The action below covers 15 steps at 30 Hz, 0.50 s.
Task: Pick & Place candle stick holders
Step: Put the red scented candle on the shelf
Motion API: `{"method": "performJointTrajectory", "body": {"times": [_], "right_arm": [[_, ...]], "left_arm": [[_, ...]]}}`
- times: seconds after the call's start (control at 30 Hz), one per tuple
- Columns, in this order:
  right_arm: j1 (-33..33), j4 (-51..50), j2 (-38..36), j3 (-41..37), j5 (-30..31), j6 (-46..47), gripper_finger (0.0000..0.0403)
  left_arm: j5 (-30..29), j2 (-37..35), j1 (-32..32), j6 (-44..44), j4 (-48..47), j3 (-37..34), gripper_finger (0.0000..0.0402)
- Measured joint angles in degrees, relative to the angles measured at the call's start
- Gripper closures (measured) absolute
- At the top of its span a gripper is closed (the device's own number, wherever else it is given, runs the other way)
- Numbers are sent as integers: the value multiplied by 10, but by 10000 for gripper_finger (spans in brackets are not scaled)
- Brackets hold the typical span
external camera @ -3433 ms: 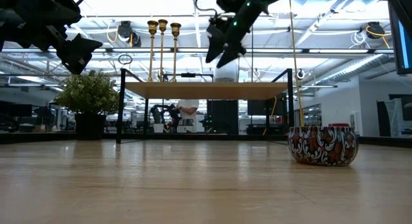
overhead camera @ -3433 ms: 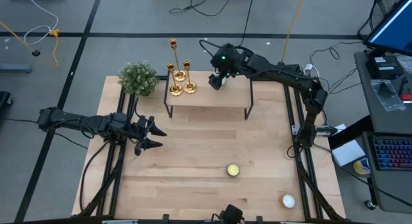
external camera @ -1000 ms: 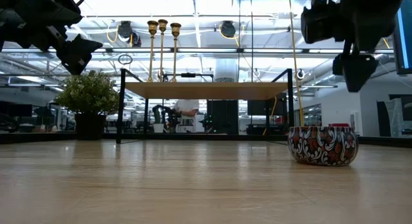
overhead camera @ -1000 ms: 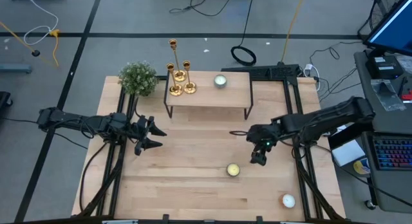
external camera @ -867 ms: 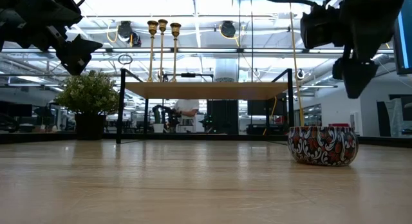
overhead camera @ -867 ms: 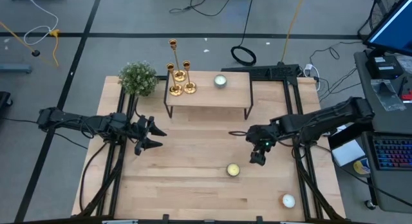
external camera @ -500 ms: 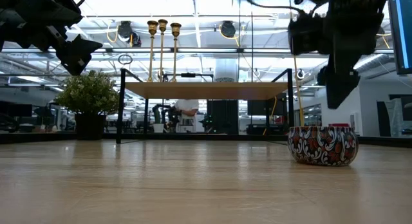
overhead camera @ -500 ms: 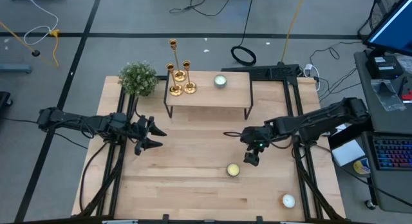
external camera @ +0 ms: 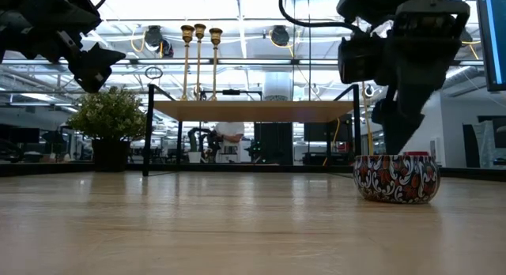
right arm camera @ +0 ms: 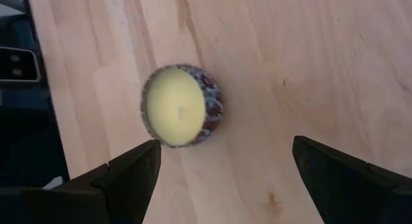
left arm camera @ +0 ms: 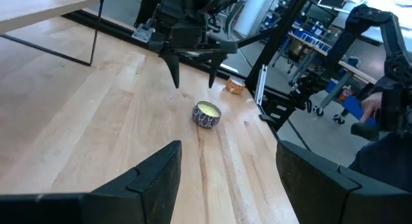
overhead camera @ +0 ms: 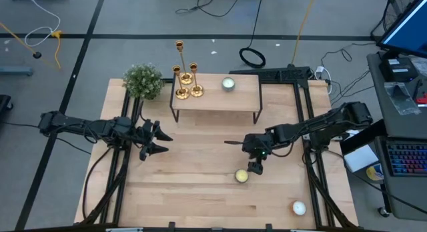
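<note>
Three gold candle stick holders (overhead camera: 184, 77) of differing heights stand by their round bases on the left end of a small raised table (overhead camera: 243, 99). They also show in the low view (external camera: 199, 62). My left gripper (overhead camera: 159, 140) is open and empty over the table's left part, well short of them. My right gripper (overhead camera: 255, 167) is open and hovers just above a patterned candle tin (overhead camera: 241, 176) with yellow wax (right arm camera: 182, 106). Its fingers (right arm camera: 129, 179) stand wide apart and touch nothing.
A small candle in a silvery tin (overhead camera: 228, 84) sits on the raised table to the right of the holders. A potted green plant (overhead camera: 143, 81) stands at the table's far left corner. A white candle (overhead camera: 298, 207) lies near the front right corner.
My right gripper has gone toward the table's near edge and a little toward its right edge, and down, and now hangs beside and above the patterned candle tin. Its fingers stay open. My left arm has kept still.
</note>
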Motion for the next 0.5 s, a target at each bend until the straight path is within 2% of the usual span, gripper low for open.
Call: {"method": "performJointTrajectory", "body": {"times": [0.33,0.5], "right_arm": [[2,31,0,0,18,-26,62],[16,75,0,0,36,-87,62]], "left_arm": [[0,0,0,-2,0,0,149],[0,0,0,-3,0,0,149]]}}
